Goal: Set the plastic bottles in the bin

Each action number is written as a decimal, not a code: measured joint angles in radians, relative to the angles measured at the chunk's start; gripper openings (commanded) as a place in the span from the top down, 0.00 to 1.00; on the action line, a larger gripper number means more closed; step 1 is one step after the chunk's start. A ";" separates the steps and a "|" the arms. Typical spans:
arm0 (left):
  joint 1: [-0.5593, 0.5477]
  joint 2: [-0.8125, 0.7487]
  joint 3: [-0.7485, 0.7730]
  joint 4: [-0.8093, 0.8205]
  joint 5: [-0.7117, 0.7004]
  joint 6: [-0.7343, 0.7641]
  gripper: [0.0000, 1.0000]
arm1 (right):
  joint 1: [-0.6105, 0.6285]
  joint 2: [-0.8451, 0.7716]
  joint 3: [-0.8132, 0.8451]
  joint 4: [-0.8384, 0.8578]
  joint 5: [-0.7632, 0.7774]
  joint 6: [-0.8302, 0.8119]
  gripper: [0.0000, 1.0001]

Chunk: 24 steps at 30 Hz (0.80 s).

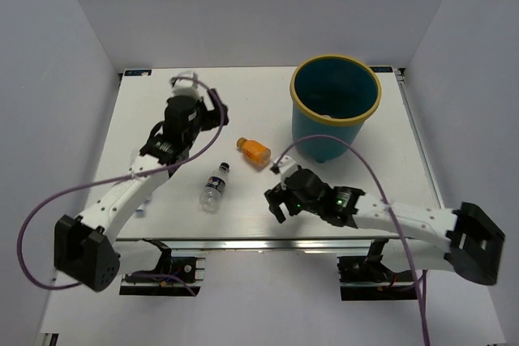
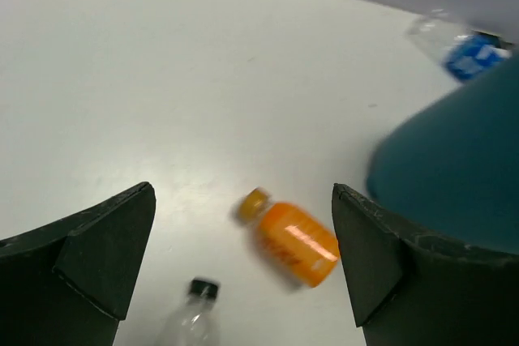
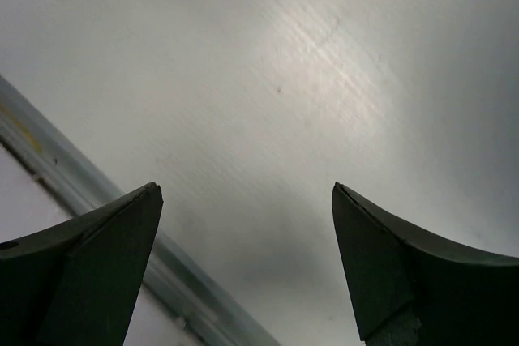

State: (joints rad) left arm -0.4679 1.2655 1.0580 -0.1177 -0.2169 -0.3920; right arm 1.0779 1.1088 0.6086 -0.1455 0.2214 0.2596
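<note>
Right tool: fingers apart, empty, low over tabletop near front edge. Clear dark-capped bottle lies on its side to its left, orange bottle just beyond. Left tool: apart, empty. Bin upright, far right.

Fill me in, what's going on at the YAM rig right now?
Two arms are clearing plastic bottles into the teal bin. Right now neither holds anything: the left gripper and the right gripper are both open over the table. An orange bottle and a clear bottle with a dark label lie on their sides between the arms. The left wrist view also shows a blue-label bottle beyond the bin.
</note>
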 measured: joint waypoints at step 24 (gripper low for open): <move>0.050 -0.219 -0.291 -0.182 -0.275 -0.298 0.02 | -0.253 0.874 0.850 -0.069 -0.115 -0.390 0.11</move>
State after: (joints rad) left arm -0.4183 1.0462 0.7673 -0.2993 -0.4923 -0.6899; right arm 0.8249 1.9831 1.4586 -0.2146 0.1066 -0.1307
